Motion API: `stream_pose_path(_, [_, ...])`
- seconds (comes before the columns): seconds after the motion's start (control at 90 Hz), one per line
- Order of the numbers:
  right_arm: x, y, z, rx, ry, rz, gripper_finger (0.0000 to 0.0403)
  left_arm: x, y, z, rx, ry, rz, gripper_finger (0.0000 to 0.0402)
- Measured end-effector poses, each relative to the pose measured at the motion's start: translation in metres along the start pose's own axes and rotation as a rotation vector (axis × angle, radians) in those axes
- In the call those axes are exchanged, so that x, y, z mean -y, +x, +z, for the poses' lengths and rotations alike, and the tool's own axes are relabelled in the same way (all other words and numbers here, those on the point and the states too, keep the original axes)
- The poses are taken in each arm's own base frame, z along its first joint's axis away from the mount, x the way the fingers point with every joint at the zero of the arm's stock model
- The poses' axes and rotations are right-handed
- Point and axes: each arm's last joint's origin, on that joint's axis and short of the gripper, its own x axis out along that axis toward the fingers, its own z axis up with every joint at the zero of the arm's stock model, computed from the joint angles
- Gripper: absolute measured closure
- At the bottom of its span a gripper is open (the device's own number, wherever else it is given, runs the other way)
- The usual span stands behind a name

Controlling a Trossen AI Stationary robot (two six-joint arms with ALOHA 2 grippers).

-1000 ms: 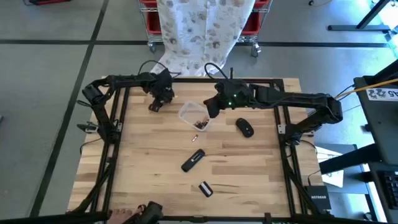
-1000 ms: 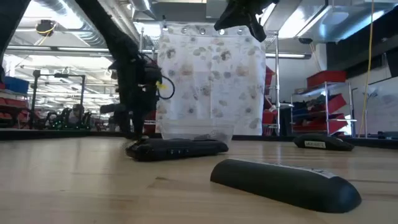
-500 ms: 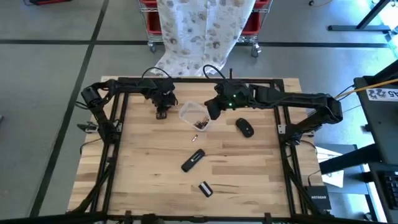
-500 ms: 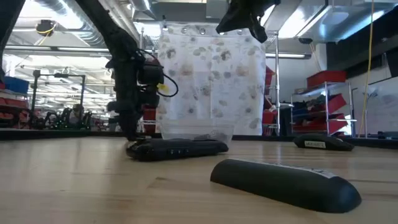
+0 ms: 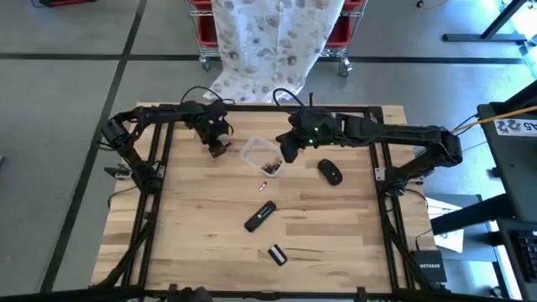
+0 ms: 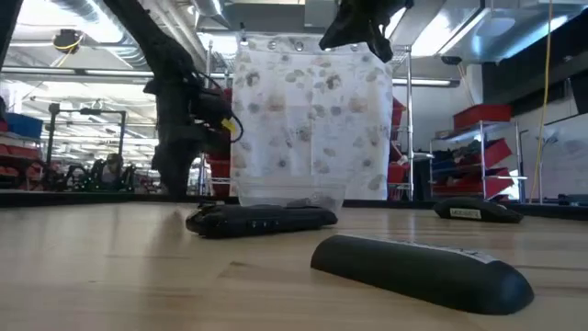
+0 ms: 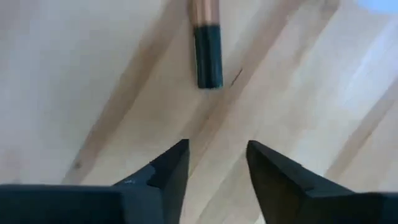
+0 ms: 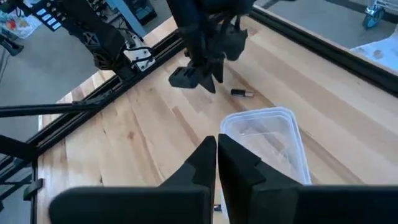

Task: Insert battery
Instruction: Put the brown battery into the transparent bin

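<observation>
lying flat, battery [image 7: 205, 43] black-end toward left claw [image 7: 214, 163]

A wooden desk [image 5: 201, 226] stands on grey floor [image 5: 67, 101]; a patterned cloth [image 5: 273, 42] drapes red-binned shelving [image 6: 478, 138]

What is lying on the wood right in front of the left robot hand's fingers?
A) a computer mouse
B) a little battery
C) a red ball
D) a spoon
B: in the left wrist view a small battery, copper at one end and black at the other, lies on the table just ahead of the open left gripper.
</observation>
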Motion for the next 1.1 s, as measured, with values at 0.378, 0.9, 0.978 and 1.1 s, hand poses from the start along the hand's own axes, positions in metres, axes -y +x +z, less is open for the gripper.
stream_pose_path(0.378, [0.002,0.0,-0.002,-0.023,-0.009,-0.021,0.0402,0.018,0.029,0.025,0.121,0.088,0.171,0.022])
stream_pose_path(0.9, [0.003,0.0,-0.004,-0.03,-0.066,-0.043,0.0402,0.049,0.018,0.014,-0.034,0.004,0.3,0.038])
stream_pose_path(0.978, [0.003,0.0,-0.004,-0.03,-0.085,-0.045,0.0402,0.056,-0.004,0.018,0.04,-0.011,0.287,0.038])
stream_pose_path(1.1, [0.004,-0.002,-0.003,-0.031,-0.106,-0.046,0.0402,0.073,-0.042,0.017,0.153,0.034,0.221,0.038])
